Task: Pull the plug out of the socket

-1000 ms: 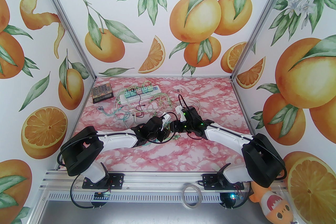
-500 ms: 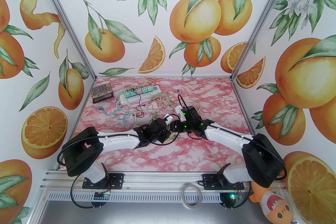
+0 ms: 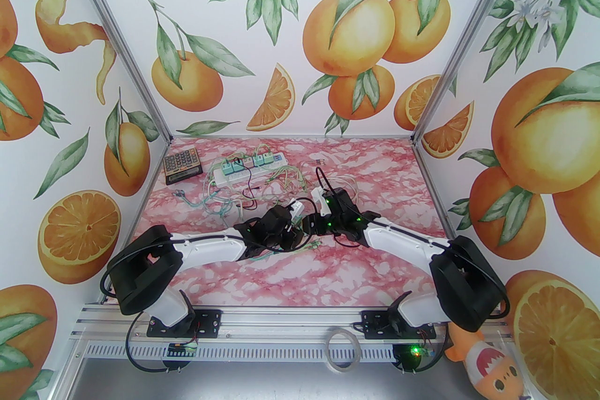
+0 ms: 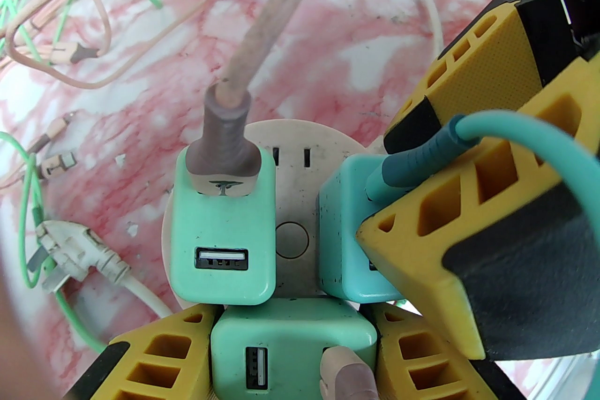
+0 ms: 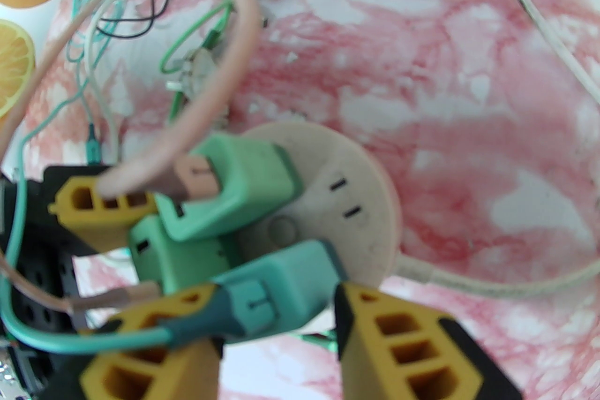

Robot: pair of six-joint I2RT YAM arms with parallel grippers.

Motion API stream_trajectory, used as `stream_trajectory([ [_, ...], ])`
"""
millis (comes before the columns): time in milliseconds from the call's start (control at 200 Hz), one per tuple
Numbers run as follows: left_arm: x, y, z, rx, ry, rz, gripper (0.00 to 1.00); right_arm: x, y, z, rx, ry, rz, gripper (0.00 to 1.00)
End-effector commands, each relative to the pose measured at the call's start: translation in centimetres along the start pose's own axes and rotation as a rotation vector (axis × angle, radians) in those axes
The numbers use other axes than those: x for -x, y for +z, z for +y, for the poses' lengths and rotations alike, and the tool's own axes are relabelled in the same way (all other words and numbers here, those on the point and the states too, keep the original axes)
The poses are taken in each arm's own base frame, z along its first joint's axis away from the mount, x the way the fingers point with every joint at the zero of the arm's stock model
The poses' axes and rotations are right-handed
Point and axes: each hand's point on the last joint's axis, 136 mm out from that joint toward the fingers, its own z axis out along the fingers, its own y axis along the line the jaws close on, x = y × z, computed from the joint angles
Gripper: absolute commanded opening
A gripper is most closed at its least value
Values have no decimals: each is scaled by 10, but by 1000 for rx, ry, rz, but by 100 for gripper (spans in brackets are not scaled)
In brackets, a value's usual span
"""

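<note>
Socket: the round off-white socket (image 4: 290, 196) lies flat and face up on the pink marbled tabletop (image 4: 328, 37), near its middle, where my two arms meet.
Teal plug: the teal plug (image 5: 290, 271) sits at the edge of the socket's face. Its long axis rises out of that face and leans over in my right wrist view. A teal cable (image 4: 511, 126) leaves its outer end. I cannot tell whether its pins are seated.
Right gripper: my right gripper (image 5: 276, 295) is parted narrowly, with both yellow fingers against the teal plug's sides.
Left gripper: my left gripper (image 4: 293, 328) is parted narrowly and clamped on the lower mint plug (image 4: 286, 346), whose USB port faces the wrist camera.
Upper mint plug: the upper mint plug (image 4: 220, 238) stands just beside the teal one, long axis out of the socket's face.
Markings: there is a USB trident on the brown connector (image 4: 224, 145) in the upper mint plug.
</note>
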Motion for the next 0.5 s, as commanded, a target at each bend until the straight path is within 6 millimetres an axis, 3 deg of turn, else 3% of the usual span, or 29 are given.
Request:
stream_trajectory([
  [0,39,-18,-24,-25,76,-121,33,-47,8,-52,-213,29,156,43],
  [220,35,-19,-30,78,189,-118,33,-47,10,-53,-215,29,159,43],
  [495,41,-25,-21,20,70,-145,32,-44,11,-53,-222,26,159,43],
])
